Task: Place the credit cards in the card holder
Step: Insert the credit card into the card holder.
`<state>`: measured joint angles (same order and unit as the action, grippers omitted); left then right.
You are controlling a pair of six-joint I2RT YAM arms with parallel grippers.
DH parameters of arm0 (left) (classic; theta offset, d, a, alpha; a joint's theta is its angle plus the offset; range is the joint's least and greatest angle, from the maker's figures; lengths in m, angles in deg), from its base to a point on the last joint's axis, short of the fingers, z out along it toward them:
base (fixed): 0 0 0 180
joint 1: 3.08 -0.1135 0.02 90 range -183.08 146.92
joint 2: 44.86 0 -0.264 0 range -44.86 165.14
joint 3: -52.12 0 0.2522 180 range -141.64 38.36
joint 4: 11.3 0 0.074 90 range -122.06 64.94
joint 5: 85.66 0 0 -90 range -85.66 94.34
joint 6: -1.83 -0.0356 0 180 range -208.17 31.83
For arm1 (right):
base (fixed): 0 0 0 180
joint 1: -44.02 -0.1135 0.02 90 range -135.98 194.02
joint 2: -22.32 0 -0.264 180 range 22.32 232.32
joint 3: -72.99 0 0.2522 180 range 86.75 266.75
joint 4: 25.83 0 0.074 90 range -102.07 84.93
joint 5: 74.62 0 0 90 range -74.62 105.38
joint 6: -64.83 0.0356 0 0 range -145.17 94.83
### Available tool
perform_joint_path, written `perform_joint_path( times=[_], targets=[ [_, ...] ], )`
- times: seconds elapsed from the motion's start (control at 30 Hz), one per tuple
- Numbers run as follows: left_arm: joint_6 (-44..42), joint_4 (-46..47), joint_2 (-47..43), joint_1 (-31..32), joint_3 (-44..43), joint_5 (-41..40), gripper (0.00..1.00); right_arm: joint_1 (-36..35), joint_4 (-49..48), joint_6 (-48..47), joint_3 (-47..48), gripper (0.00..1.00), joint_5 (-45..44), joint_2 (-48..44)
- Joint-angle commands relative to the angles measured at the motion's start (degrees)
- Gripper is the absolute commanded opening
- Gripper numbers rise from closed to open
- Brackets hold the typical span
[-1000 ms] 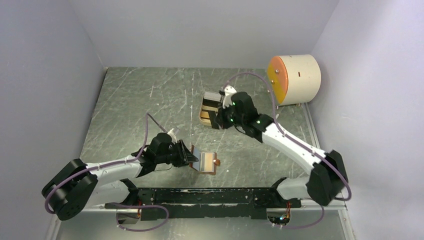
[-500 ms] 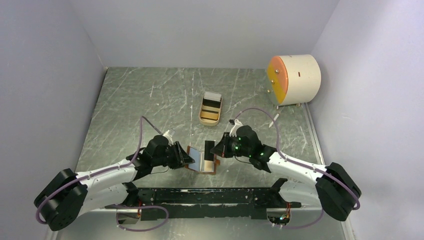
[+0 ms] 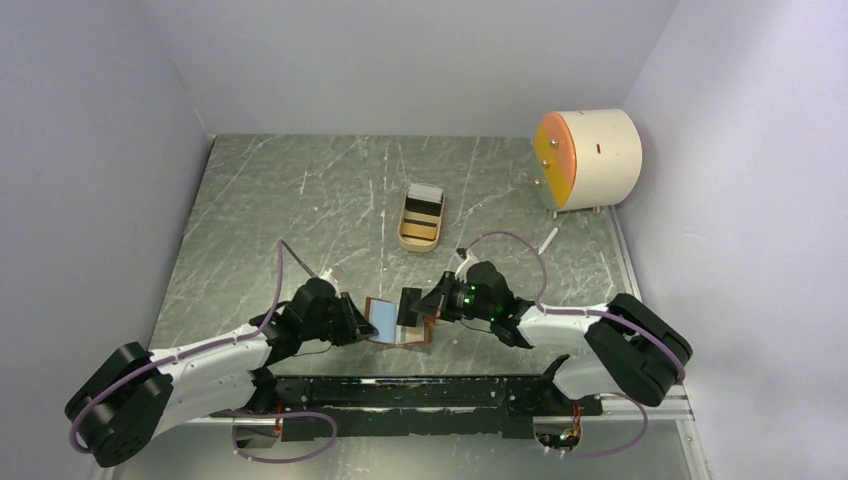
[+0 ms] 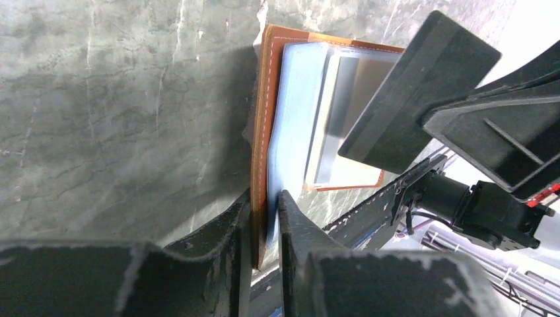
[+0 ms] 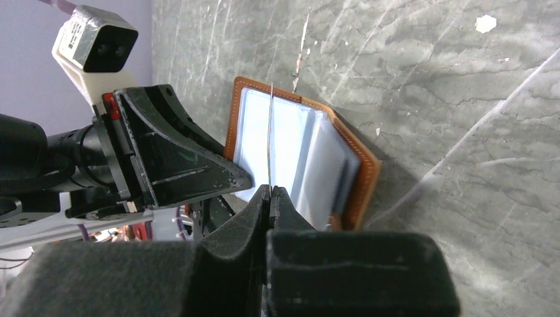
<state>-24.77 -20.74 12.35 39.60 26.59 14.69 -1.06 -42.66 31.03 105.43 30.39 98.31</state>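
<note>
Right, my left gripper (image 4: 264, 206) is pinching the near edge of the card holder (image 4: 261, 119), one finger on either side of the brown leather cover, and that flap appears tilted up off the table (image 3: 300, 200). The holder lies open near the front edge, between the two arms, with its pale blue inside showing. My right gripper (image 5: 269, 193) has its fingers pressed together on a dark grey card (image 3: 408, 305), which stands over the open holder. From the right wrist I see that card only edge-on, as a thin line, so I cannot tell whether its lower edge sits in a pocket or merely touches the lining. From above, the card and both grippers cover much of the holder. Further back and well apart, the tan tray (image 3: 418, 245) holds more cards (image 3: 425, 205), dark and whitish; how many I cannot count. A round drum (image 3: 600, 150) sits at the far right.
</note>
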Motion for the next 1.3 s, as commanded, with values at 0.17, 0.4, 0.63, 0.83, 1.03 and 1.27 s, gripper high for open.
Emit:
perform_joint_path(
  times=[0.17, 0.4, 0.63, 0.83, 1.03, 1.27],
  targets=[
    [-0.9, 2.3, 0.7, -0.5, 2.3, -0.1, 0.23, -0.7, -7.8, 2.5, -0.9, 0.0, -0.6, 6.0],
    [-1.2, 3.9, 2.2, -0.5, 2.8, 1.0, 0.22, -1.1, -7.8, 2.4, -1.9, 0.0, -1.6, 8.2],
    [-0.9, 4.6, 2.0, -0.5, 3.7, 1.2, 0.22, -2.1, -12.5, 4.1, -2.8, 0.0, -0.6, 11.2],
    [-0.9, 4.5, 1.8, -0.5, 3.7, 1.0, 0.2, -3.2, -16.3, 6.1, -3.1, 0.0, 0.6, 13.4],
    [-0.8, 4.2, 1.8, -0.6, 3.7, 0.7, 0.19, -3.9, -22.0, 9.4, -4.0, 0.0, 2.3, 16.8],
    [-0.9, 3.9, 1.8, -0.5, 3.4, 0.6, 0.19, -3.9, -23.7, 11.3, -4.1, 0.0, 3.5, 19.6]
  ],
)
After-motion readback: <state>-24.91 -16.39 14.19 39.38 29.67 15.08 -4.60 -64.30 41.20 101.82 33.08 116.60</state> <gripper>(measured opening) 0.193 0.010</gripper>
